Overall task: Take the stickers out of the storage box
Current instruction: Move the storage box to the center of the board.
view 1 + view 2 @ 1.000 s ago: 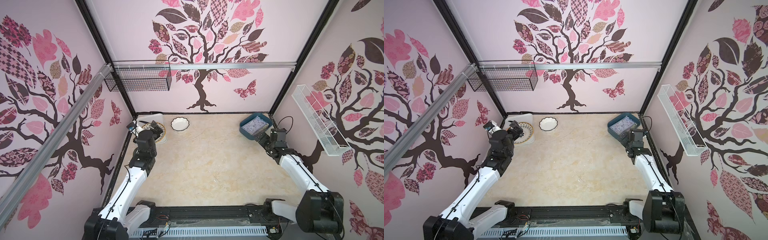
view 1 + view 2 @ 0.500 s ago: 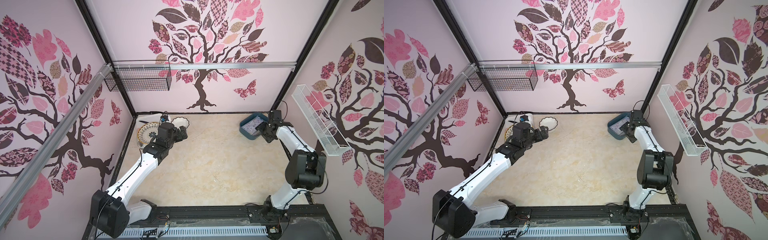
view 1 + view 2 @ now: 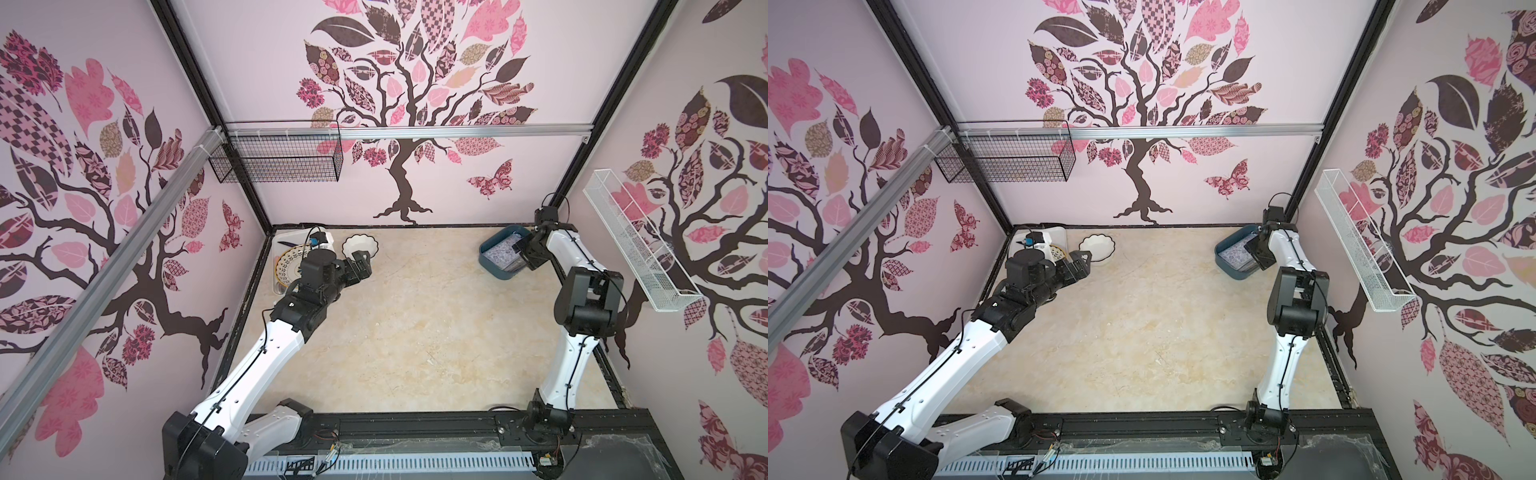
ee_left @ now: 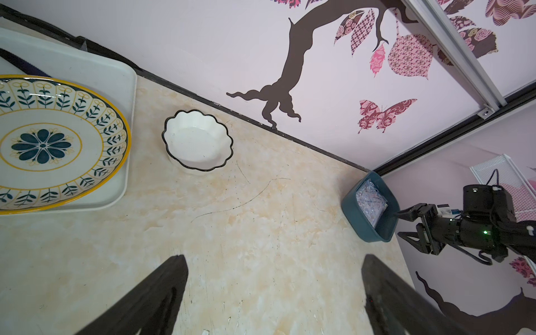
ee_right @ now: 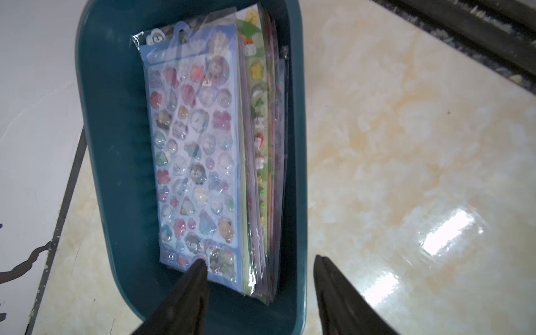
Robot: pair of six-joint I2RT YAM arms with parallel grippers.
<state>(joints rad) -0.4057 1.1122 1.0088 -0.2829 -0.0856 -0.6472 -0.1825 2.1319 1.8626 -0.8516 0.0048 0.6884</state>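
Right now the storage box (image 3: 500,271) sits in the far right corner of the tabletop (image 3: 415,324), close to the back wall, and both top views show it there (image 3: 1237,270). The stickers (image 5: 197,150) lie inside it as a loose stack pushed toward one long wall. A blue sheet of small cartoon figures in a clear wrapper is on top, and green, purple and pink edges fan out beneath it.

We see the right gripper (image 5: 259,259) over the near end of the box with its jaws partly apart and nothing clamped between them. One fingertip (image 5: 200,262) is at the end edge of the top sheet. The other (image 5: 319,259) is outside the box wall, over bare tabletop. The stack's edge and that wall lie between the two. Whether the inner fingertip actually touches the sheet we cannot tell, since its tip blurs into the wrapper.

Across the tabletop, the left gripper (image 4: 274,257) is spread wide and empty above the bare surface, near a white scalloped bowl (image 4: 197,139). Beside the bowl, a patterned plate (image 4: 43,145) rests on a white tray (image 4: 129,121) in the far left corner.
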